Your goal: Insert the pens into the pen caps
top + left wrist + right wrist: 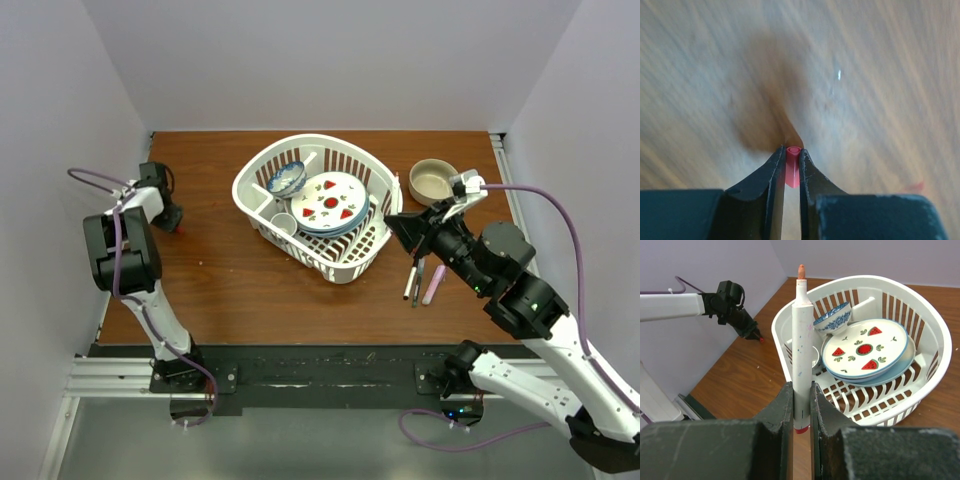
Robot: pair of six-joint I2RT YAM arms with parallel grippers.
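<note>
closest to me, my right pincer (801,395) is clamped on the lower end of a white-barrelled pen (801,340). the pen stands upright between the pads, its reddish felt tip (801,271) bare at the top. the barrel looks light, stiff and smooth, so i judge it could swivel or slide if pushed off-axis. the low hold leaves plenty of free barrel for mating.

just beside that pincer, three more pens (416,280) lie together on the wood surface (250,280), one of them lilac-pink. beyond it and to its left sits the white basket (940,340) with a watermelon plate (865,347) inside.

far off to the left, well apart, my left pincer (792,159) is closed on a red cap (793,172). what looks like the cap's open mouth pokes out past the fingertips. the cap is tiny, hard and probably slick. pinched across its sides it could pop out, so i'd bring the tip in straight along its axis.
</note>
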